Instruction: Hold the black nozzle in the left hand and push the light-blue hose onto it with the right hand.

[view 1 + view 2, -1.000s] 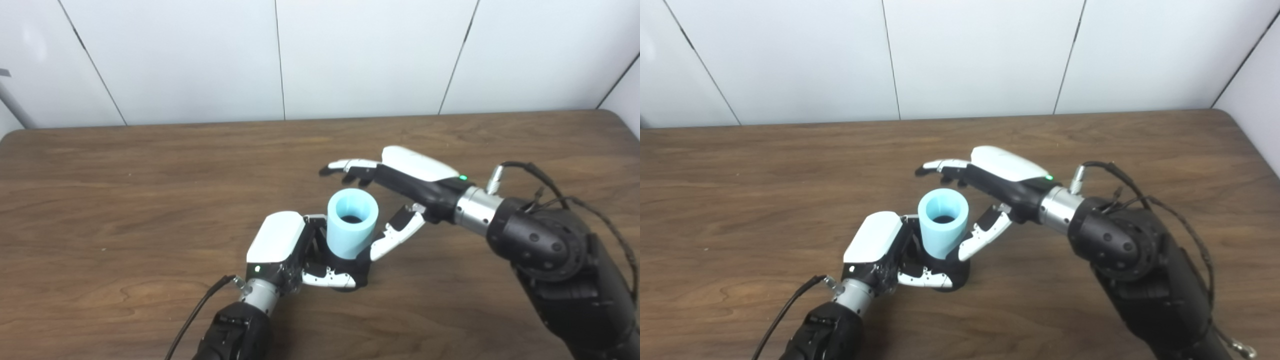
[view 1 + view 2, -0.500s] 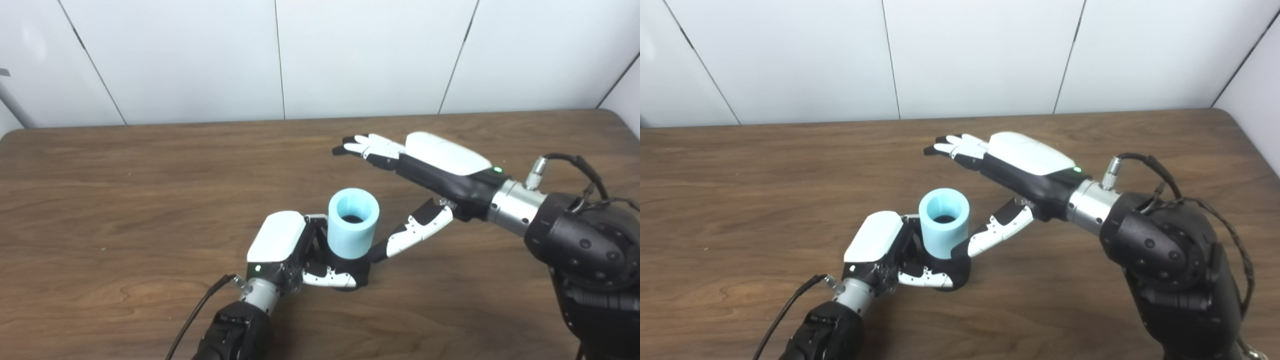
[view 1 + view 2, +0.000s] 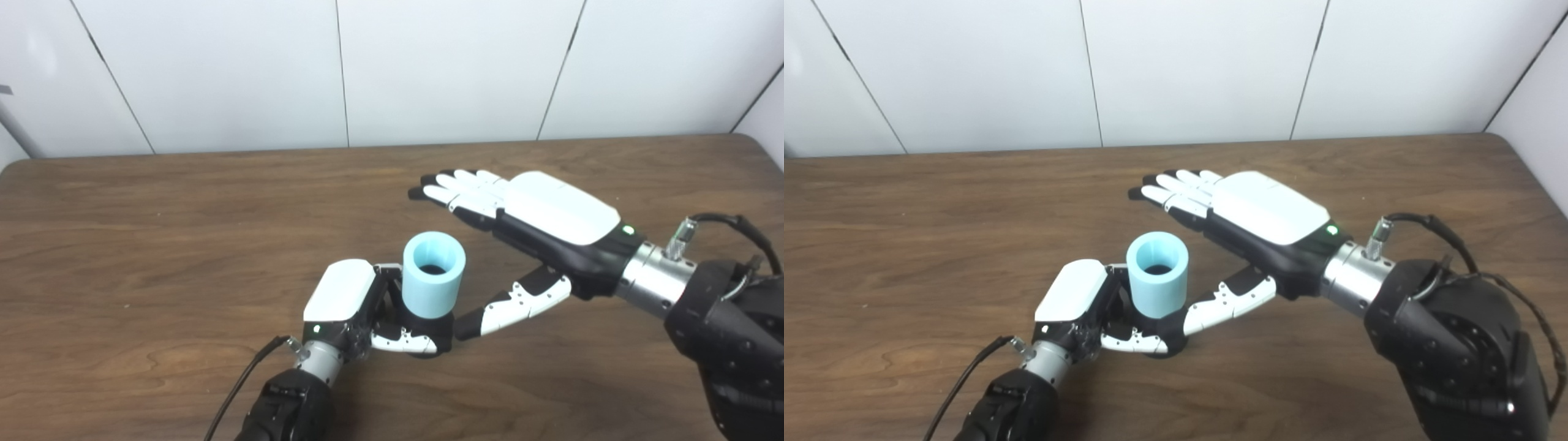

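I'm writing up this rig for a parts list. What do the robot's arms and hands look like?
Both hands, left hand and right hand, have glossy white back shells on black frames, white-and-black fingers, a small green light near silver wrist collars, black forearms and a black cable at each wrist.

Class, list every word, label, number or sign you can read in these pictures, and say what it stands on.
None: no readable text anywhere.
The hose, left hand, right hand and table carry no lettering.
Each hand shows only a green light, not a sign.
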Motion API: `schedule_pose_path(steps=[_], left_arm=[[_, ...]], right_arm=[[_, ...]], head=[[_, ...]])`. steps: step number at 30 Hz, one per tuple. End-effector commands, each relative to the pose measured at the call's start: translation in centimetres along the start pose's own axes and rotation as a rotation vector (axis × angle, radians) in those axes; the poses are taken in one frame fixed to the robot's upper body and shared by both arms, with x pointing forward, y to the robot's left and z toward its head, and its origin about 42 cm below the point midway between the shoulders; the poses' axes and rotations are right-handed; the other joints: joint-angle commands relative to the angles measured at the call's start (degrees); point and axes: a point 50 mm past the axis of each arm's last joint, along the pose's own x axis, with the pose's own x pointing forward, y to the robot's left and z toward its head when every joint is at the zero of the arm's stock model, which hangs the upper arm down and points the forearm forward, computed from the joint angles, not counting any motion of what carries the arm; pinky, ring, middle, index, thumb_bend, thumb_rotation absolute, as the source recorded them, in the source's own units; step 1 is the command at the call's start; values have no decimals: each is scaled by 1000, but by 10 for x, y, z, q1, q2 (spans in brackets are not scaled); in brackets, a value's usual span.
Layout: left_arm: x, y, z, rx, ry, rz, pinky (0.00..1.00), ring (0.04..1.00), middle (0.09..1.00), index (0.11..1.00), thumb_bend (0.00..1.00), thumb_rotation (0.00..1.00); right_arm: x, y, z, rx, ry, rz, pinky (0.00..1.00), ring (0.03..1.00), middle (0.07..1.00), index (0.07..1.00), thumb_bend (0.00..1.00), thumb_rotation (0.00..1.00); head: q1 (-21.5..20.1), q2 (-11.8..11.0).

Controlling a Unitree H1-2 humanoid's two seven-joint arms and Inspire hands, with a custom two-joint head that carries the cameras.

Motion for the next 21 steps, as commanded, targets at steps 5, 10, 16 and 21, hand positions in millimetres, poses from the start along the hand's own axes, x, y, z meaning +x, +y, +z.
schedule_pose_path(steps=[5, 10, 16, 21], left_arm=[[-18, -41, -21, -9, 101, -232, 362, 406, 465, 501, 503, 0], [-18, -41, -20, -13, 104, -230, 360, 404, 464, 505, 502, 0], [-19, -40, -20, -7, 110, -235, 373, 391, 463, 493, 502, 0], [-18, -40, -20, -11, 119, -241, 367, 399, 469, 505, 501, 0]], right_arm=[[-7, 5, 8, -88, -32, -7, 1000, 1000, 1000, 988, 762, 1000], [-7, 12, 11, -80, -29, 9, 1000, 1000, 1000, 981, 755, 1000], [-6, 17, 13, -80, -33, 21, 1000, 1000, 1000, 987, 755, 1000], [-7, 19, 14, -80, -37, 26, 1000, 1000, 1000, 986, 757, 1000]], head=[[1, -1], [1, 0], [2, 1], [0, 2]])
